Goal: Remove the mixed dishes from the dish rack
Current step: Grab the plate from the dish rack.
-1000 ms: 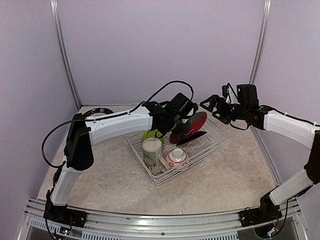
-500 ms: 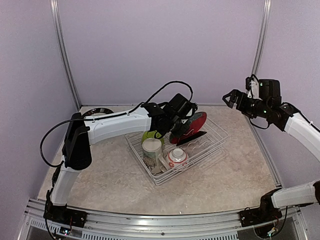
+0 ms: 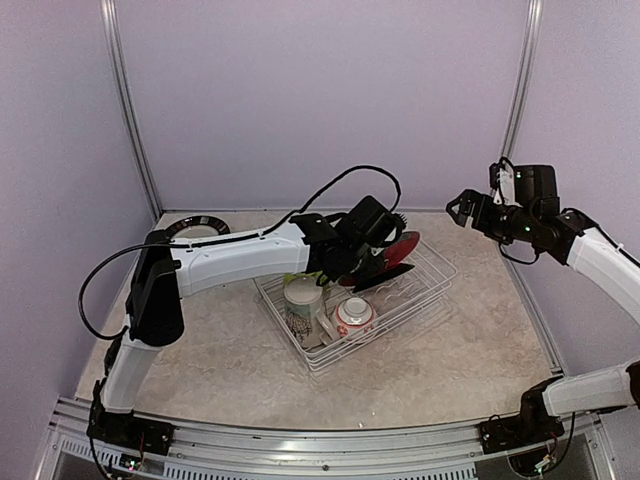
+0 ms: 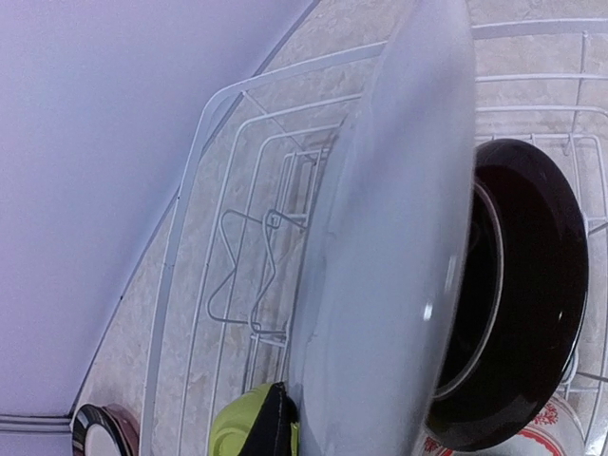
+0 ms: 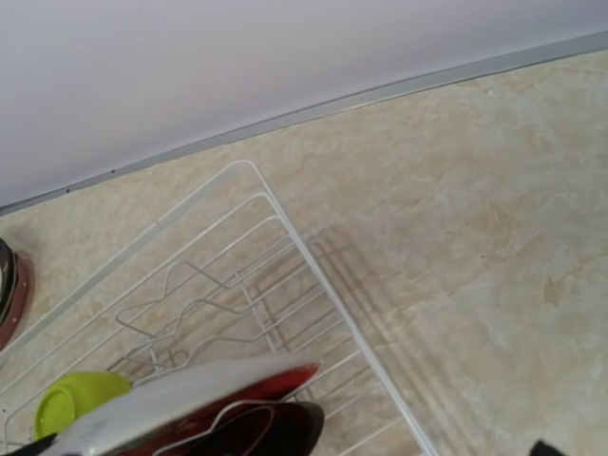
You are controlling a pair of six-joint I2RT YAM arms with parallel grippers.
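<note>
**Left gripper clamped on red plate in rack; right gripper open and clear**

Overhead view: the dish rack [image 3: 420, 298] sits at centre frame on the table [image 3: 480, 340], set at an angle. The left arm reaches across from the left of the frame. The left gripper [image 3: 372, 256] is over the rack's upper middle, at the near edge of the red plate [image 3: 402, 246]. That plate stands steeply tilted in the rack's upper part. The black plate [image 3: 388, 276] lies just below it in the frame.

Left wrist view: the red plate's pale back fills the centre of the frame, edge-on and very close to the camera. One dark finger [image 4: 278, 418] shows at its lower edge. The jaws are drawn together on the plate's rim. The black plate is directly behind it to the right, and the lime-green bowl [image 4: 237, 432] is at lower left.

Other dishes in the rack, overhead view: the cream mug [image 3: 303, 301] is left of centre and the white-and-red small bowl [image 3: 354, 313] is just right of it.

The right gripper [image 3: 455, 210] hangs in the air at the right of the frame with its fingers spread apart and nothing between them. It is well apart from the rack.

A dark-rimmed plate [image 3: 195, 228] lies on the table at upper left, outside the rack.
</note>
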